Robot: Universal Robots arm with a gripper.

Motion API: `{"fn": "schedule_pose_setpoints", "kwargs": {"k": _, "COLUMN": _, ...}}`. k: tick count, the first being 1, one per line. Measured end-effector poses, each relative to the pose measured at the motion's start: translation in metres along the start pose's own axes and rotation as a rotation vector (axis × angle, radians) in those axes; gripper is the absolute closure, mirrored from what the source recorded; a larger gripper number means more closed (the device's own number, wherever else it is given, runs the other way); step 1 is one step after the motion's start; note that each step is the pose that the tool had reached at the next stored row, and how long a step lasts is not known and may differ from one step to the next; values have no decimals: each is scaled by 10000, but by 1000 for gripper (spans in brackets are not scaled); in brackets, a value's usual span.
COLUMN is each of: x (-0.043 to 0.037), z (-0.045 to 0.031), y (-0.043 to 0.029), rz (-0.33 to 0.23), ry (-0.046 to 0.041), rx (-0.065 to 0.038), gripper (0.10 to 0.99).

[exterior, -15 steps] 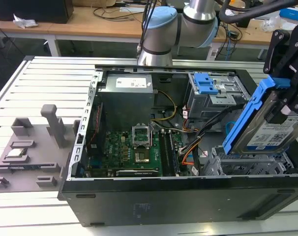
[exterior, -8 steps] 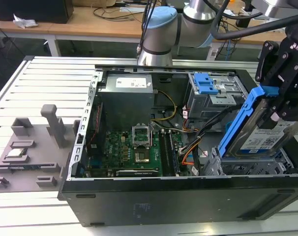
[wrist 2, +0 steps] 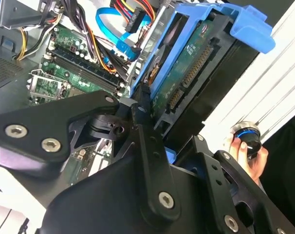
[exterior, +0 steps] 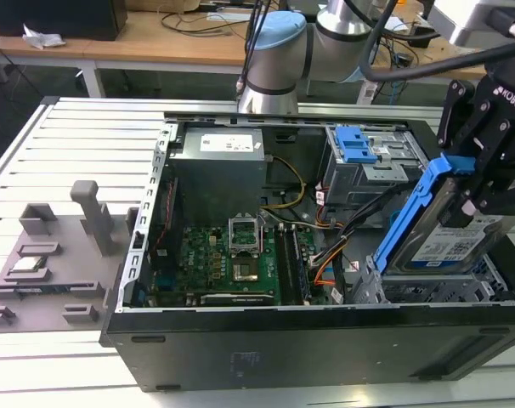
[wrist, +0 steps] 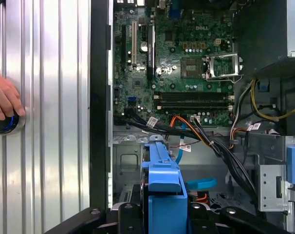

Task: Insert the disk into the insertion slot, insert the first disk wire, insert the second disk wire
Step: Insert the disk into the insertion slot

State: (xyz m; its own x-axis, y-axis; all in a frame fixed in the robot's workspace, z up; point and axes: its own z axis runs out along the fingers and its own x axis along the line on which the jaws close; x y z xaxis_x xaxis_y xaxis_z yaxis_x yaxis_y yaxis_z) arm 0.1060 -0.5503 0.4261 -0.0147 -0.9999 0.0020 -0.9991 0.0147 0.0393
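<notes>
The jaws of the gripper point(exterior: 472, 183) are clamped tight across the disk point(exterior: 440, 234), pinching it by its blue carrier bracket point(exterior: 410, 212), and the drive's low end is at the mouth of the insertion slot point(exterior: 436, 289), touching the perforated metal.

On progress, I'd say none of the three steps is finished. The disk is not in the bay. In the second wrist view the connector strip point(wrist 2: 193, 63) on its green circuit-board side is bare, with nothing plugged in. The blue cable point(wrist: 179, 151) and the orange cable point(wrist: 174, 119) lie loose in the case just beyond the slot, toward the motherboard point(exterior: 232, 263). So seating the drive and fitting both wires are left to do.

As for its pose, the disk stands on edge rather than flat. Its long axis runs steeply, low end down toward the slot, high end leaning off to the exterior view's right. The white label point(exterior: 455, 246) faces out toward the exterior camera. To my eye it has to straighten up toward vertical before it can slide in.

Well away from the slot, outside the case point(exterior: 283, 340), a person's hand point(wrist: 4, 100) rests on a round blue-ringed knob point(wrist: 1, 124) on the slatted tabletop point(exterior: 87, 136).
</notes>
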Motion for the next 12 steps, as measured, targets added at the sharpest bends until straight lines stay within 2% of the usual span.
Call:
{"fn": "schedule_pose_setpoints", "kwargs": {"k": 3, "x": 0, "z": 60, "y": -2, "rz": 1, "ry": -1, "rx": 0, "gripper": 725}}
{"fn": "schedule_pose_setpoints", "kwargs": {"k": 11, "x": 0, "z": 161, "y": -6, "rz": 1, "ry": -2, "rx": -1, "gripper": 725}}
{"fn": "schedule_pose_setpoints", "kwargs": {"k": 12, "x": -1, "z": 199, "y": -7, "rz": 1, "ry": 0, "rx": -1, "gripper": 725}}
